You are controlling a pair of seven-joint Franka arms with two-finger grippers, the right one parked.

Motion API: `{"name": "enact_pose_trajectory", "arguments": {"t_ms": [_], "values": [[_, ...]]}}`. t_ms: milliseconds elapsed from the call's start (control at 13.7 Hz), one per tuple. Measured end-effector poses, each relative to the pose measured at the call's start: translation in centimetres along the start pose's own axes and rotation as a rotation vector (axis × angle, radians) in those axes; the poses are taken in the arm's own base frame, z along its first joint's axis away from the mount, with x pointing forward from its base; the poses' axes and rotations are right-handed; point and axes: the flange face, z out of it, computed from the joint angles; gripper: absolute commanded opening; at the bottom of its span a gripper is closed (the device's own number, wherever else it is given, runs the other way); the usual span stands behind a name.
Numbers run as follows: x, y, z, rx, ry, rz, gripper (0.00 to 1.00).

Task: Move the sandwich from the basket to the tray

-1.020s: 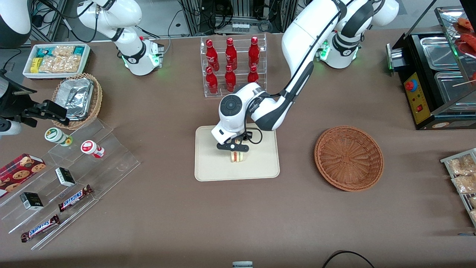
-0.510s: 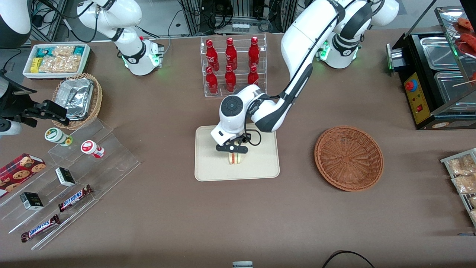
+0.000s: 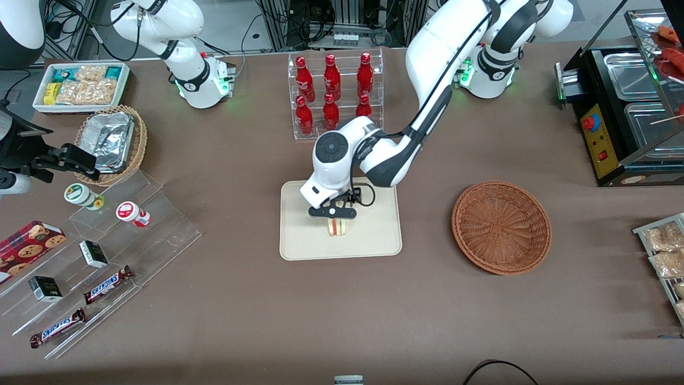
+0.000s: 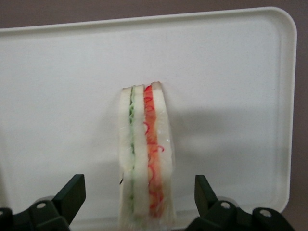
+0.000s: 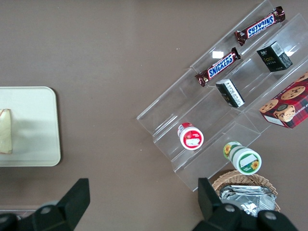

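The sandwich (image 3: 337,227) stands on its edge on the cream tray (image 3: 304,240), near the tray's middle, with its green and red filling layers showing in the wrist view (image 4: 144,159). My gripper (image 3: 334,218) hangs just above it, open. Both fingers (image 4: 72,192) stand clear of the bread on either side, with a gap between each finger and the bread (image 4: 137,195). The reddish-brown basket (image 3: 501,227) sits toward the working arm's end of the table and holds nothing. The parked arm's wrist view shows the tray's end (image 5: 29,125) and a corner of the sandwich (image 5: 5,131).
A clear rack of red bottles (image 3: 334,93) stands just past the tray, farther from the front camera. Acrylic steps with snack bars and cups (image 3: 101,240) and a tan basket of foil containers (image 3: 112,141) lie toward the parked arm's end. A black warmer (image 3: 625,107) stands at the working arm's end.
The wrist has drawn slightly up and away from the front camera. The sandwich stays on the tray, shifted only a little toward the parked arm's end.
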Motion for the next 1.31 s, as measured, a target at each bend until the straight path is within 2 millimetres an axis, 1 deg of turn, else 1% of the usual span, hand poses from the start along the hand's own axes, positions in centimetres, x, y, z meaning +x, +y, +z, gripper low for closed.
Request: {"name": "enact_pose_trajectory", "arguments": {"t_ms": [146, 291, 437, 510, 583, 728, 801, 874, 1020, 1311], "values": [[0.0, -0.5, -3.2, 0.014, 0.003, -0.044, 1.0], [0.6, -1.3, -5.9, 0.01, 0.028, -0.094, 1.0], [1.6, -3.3, -8.9, 0.036, 0.043, -0.138, 1.0], [2.0, -4.6, -10.9, 0.053, 0.046, -0.16, 1.0], [2.5, -6.2, -13.2, 0.065, 0.053, -0.186, 1.0], [3.6, -10.3, -18.0, 0.069, 0.067, -0.247, 1.0], [3.9, -12.5, -20.0, 0.072, 0.066, -0.278, 1.0], [4.0, -14.6, -21.5, 0.08, 0.061, -0.305, 1.0], [4.1, -18.6, -23.8, 0.096, 0.044, -0.319, 1.0], [5.2, -26.6, -27.3, 0.099, 0.0, -0.286, 1.0]]}}
